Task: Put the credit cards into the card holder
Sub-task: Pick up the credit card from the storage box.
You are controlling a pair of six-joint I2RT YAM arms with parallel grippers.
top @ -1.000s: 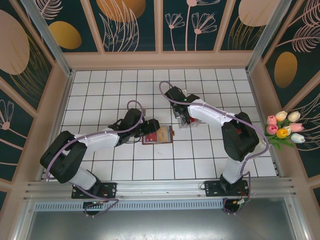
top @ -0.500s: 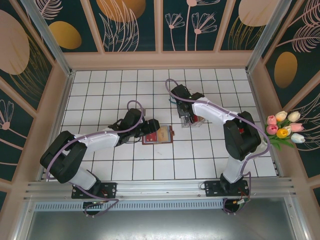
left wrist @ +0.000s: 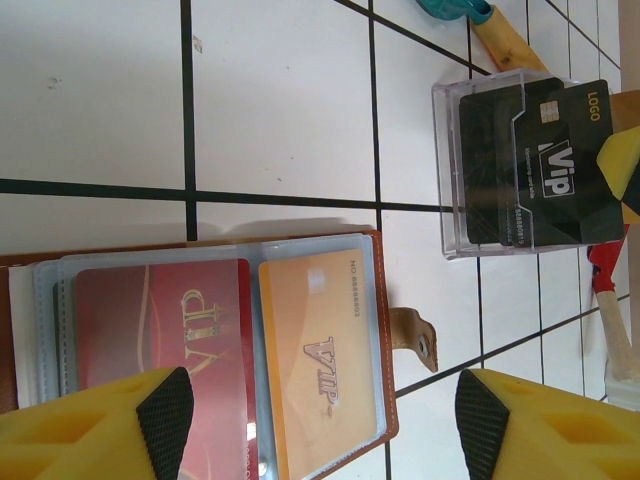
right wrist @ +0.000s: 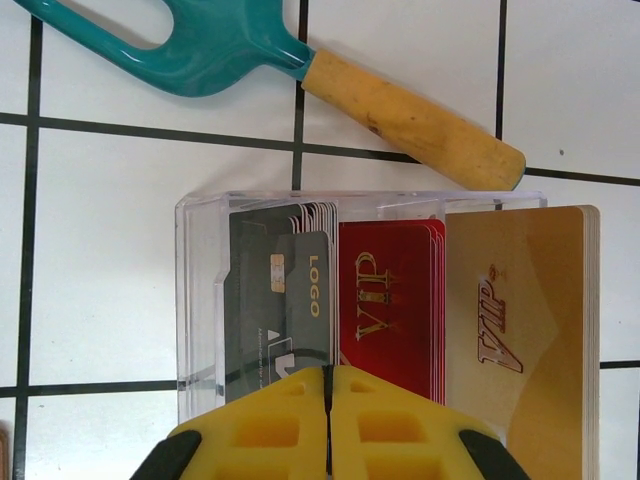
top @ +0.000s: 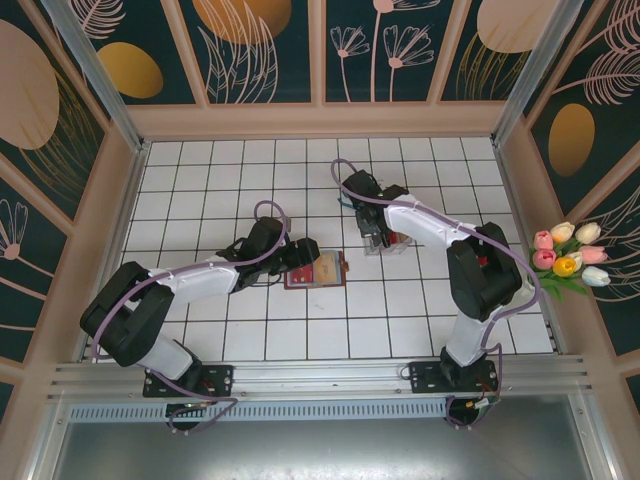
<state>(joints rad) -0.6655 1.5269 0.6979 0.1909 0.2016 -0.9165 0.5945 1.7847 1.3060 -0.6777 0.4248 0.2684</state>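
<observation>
- Three stacks of cards (right wrist: 385, 300) stand in the box (right wrist: 200, 300). They look thin, stiff, slick and light, so I'd pinch one by its top edge.
- Right gripper (right wrist: 328, 420) is closed with nothing visibly in it, directly over the black and red stacks.
- Left gripper (left wrist: 325, 420) gapes empty over the open wallet (left wrist: 388, 380), which already holds two cards and lies left of the box.

card holder (left wrist: 389, 400): cut by left and bottom picture edges, near part behind left gripper (left wrist: 325, 412) | garden fork (right wrist: 400, 115): tines cut at top edge | clear box (right wrist: 200, 300): near wall behind right gripper (right wrist: 328, 385) | tan cards (right wrist: 520, 320): bottom cut
</observation>
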